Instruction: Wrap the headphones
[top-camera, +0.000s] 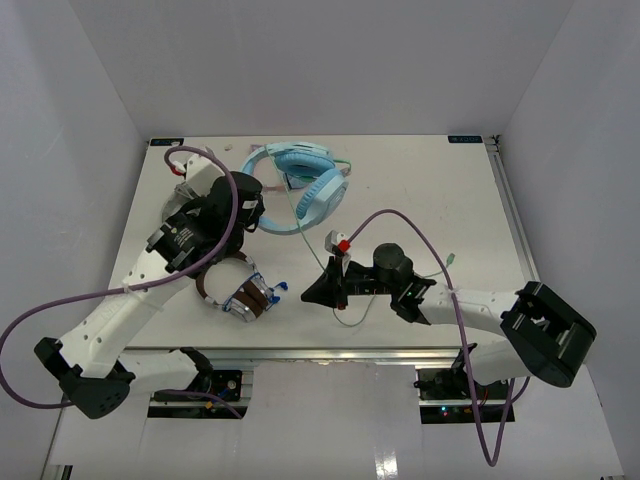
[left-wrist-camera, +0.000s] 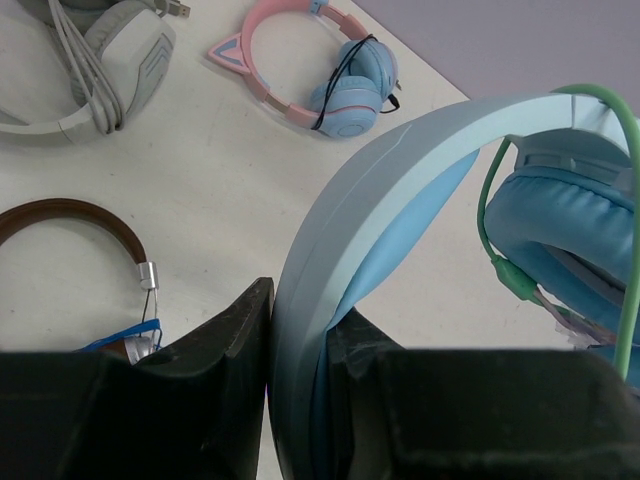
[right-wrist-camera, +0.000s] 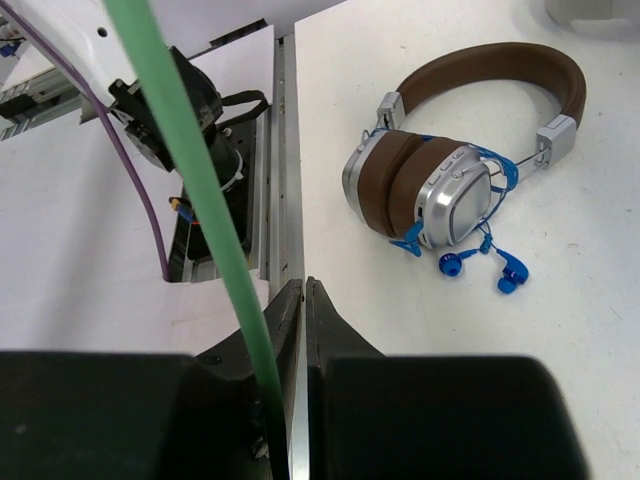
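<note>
Lt-blue headphones (top-camera: 305, 185), padded cups, pale green cable (right-wrist-camera: 190, 180). L claw (left-wrist-camera: 300, 320) clamps headband (left-wrist-camera: 340, 230); R claw (right-wrist-camera: 295, 300) pinches cable. White desk (top-camera: 430, 190), white walls (top-camera: 330, 60).

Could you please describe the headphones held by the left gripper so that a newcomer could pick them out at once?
On the white table, look toward the far edge near the middle, where the left gripper is shut on a headband. Those are the light blue over-ear headphones; unlike the brown-and-silver pair nearer the arms, their thin pale green cable runs to the right gripper.
</note>
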